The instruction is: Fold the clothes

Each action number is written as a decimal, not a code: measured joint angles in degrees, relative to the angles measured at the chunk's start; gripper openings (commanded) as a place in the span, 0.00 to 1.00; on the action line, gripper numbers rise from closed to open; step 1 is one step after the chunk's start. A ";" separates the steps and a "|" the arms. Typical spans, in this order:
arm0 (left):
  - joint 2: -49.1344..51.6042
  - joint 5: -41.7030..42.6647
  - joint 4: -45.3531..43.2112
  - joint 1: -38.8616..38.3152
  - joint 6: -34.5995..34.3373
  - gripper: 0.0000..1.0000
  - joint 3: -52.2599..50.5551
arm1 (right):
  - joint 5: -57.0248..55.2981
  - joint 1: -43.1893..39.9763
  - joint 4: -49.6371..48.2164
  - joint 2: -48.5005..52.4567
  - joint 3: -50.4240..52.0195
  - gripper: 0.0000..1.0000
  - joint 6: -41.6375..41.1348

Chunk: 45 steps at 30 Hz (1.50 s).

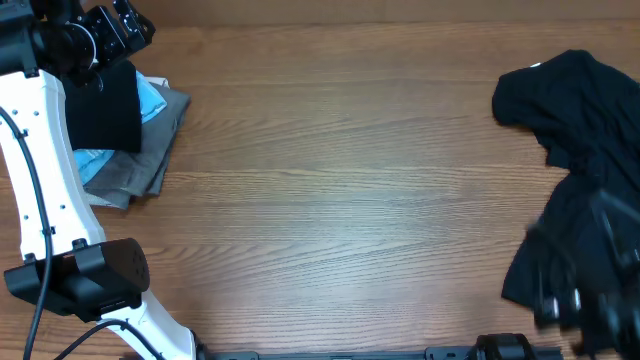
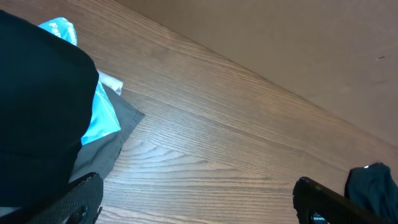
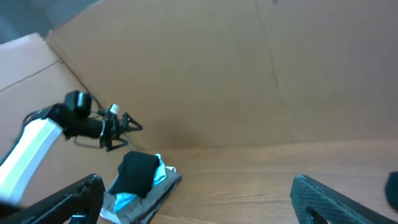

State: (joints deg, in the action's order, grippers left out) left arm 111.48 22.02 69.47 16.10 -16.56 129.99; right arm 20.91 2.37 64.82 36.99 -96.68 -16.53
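The wooden table (image 1: 350, 200), smooth and fine-grained, carries a crumpled heap of black clothes (image 1: 590, 110) at its right edge, soft and creased. The right gripper (image 3: 198, 183) shows blurred over the heap's near end in the overhead view, its fingers wide apart with nothing between them. At the far left a folded black garment (image 1: 100, 105), a neat rectangle, lies on a grey garment (image 1: 150, 160) and a glossy light blue packet (image 2: 99, 118). The left gripper (image 2: 198, 186) is spread wide and empty, and the folded piece lies outside its fingers.
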 measured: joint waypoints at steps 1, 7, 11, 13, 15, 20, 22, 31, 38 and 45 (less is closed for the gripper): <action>0.00 0.00 -0.02 0.00 0.00 1.00 0.00 | -0.17 0.28 1.33 -1.49 -0.02 1.00 0.50; 0.00 0.00 -0.02 0.02 0.00 1.00 0.00 | -2.86 1.60 10.01 -8.85 -0.02 1.00 2.19; 0.00 0.00 -0.02 0.02 0.00 1.00 0.00 | -4.48 1.70 11.28 -12.98 1.53 1.00 2.67; 0.00 0.00 -0.02 0.00 0.00 1.00 0.00 | -5.01 1.79 11.28 -15.61 3.78 1.00 2.75; 0.00 0.00 -0.02 0.00 0.00 1.00 0.00 | -5.31 1.79 10.82 -18.43 6.86 1.00 2.86; 0.00 0.00 -0.02 0.00 0.00 1.00 0.00 | -5.79 1.81 3.80 -25.22 17.94 1.00 3.06; 0.00 -0.02 -0.02 0.00 0.00 1.00 0.00 | -6.01 1.79 -0.04 -27.50 23.02 1.00 3.08; 0.00 0.00 -0.02 0.00 0.00 1.00 0.00 | -6.32 1.79 -24.65 -36.17 49.75 1.00 3.06; 0.00 -0.02 -0.02 0.00 0.00 1.00 0.00 | -6.34 1.79 -52.63 -36.13 69.44 1.00 3.06; 0.00 -0.02 -0.02 0.02 0.00 1.00 0.00 | -7.67 1.79 -70.77 -36.13 86.86 1.00 2.51</action>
State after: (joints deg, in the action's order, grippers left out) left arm 111.48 22.00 69.45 16.12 -16.56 129.99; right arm 13.23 4.16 -5.96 0.86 -9.82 -14.02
